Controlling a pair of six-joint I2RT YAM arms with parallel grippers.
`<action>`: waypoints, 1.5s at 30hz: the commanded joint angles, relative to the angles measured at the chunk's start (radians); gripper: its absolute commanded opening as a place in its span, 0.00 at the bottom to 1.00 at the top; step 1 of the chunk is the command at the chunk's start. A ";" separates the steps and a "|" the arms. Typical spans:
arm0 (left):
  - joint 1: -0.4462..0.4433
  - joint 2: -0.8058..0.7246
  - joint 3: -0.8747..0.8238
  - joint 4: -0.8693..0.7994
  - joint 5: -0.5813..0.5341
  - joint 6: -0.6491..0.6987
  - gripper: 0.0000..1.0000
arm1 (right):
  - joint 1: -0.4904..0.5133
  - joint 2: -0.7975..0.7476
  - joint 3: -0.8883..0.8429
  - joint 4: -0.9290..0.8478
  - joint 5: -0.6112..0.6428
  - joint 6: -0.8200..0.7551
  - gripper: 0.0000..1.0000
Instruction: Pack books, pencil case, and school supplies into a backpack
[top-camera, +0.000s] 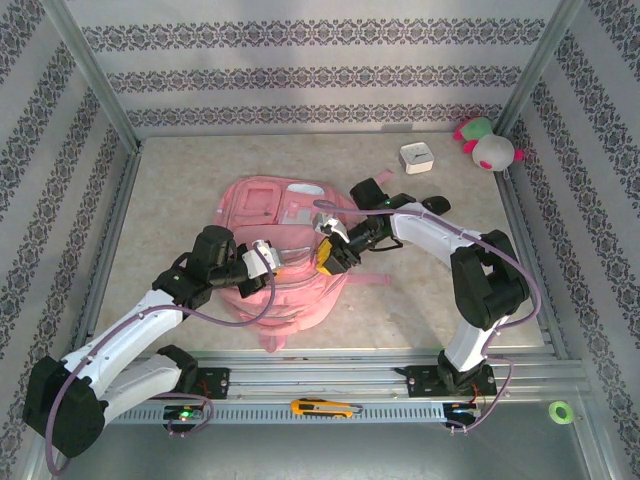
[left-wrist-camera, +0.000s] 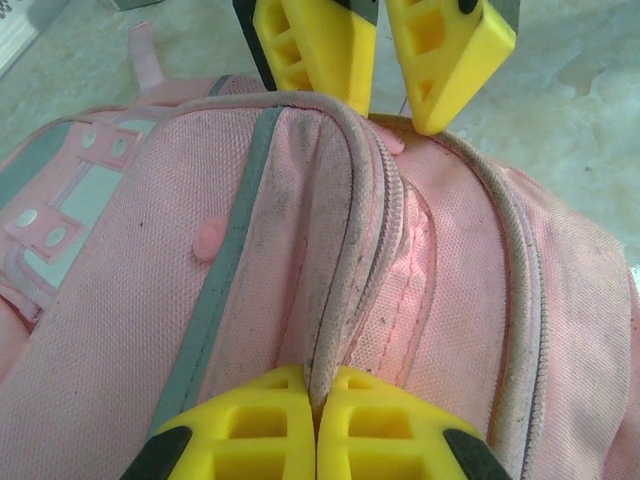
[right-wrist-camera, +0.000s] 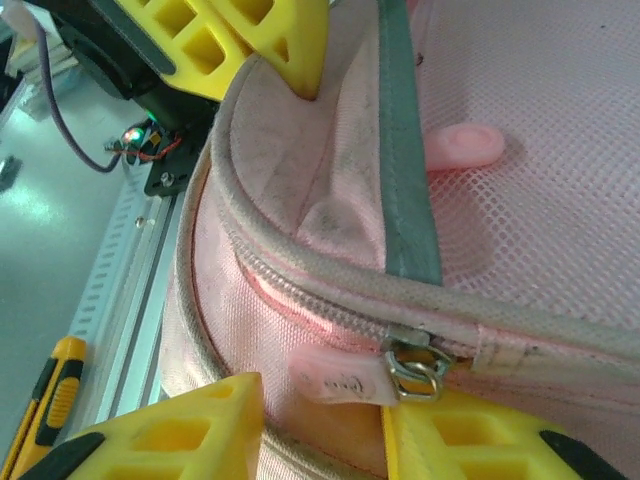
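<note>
Backpack (top-camera: 300, 300): lies flat in the middle of the table (top-camera: 180, 190), with its patched front panel toward the far end and a strap loop trailing toward the near edge.
Left gripper (left-wrist-camera: 316, 400): comes in from the near left. Its jaws are pressed together on a raised fold of the backpack, with the fabric pinched tight between the yellow pads.
Right gripper (right-wrist-camera: 322, 420): reaches in from the right and faces the left one across the same ridge of fabric. Its jaws stand partly apart with nothing clamped.
Zip pull (right-wrist-camera: 338, 377): a pink tab on a metal ring, sitting in the gap between the right gripper's fingers. The ring is just beside one finger — I can't tell whether it touches.
Far right corner: a plush toy (top-camera: 488, 146) with a white box (top-camera: 416, 158) just to its left — both well apart from the backpack.
Near rail (top-camera: 380, 385): a yellow knife (top-camera: 325, 408) lies between the two arm bases.
</note>
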 joint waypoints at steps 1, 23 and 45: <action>0.009 -0.018 0.010 0.148 0.072 -0.031 0.00 | -0.002 -0.019 -0.034 0.095 -0.043 0.104 0.41; 0.009 0.005 0.020 0.175 -0.025 -0.104 0.00 | -0.032 -0.179 -0.316 0.685 -0.029 0.602 0.00; -0.097 0.101 0.047 0.357 -0.268 -0.418 0.00 | 0.177 -0.438 -0.358 0.467 0.379 0.712 0.00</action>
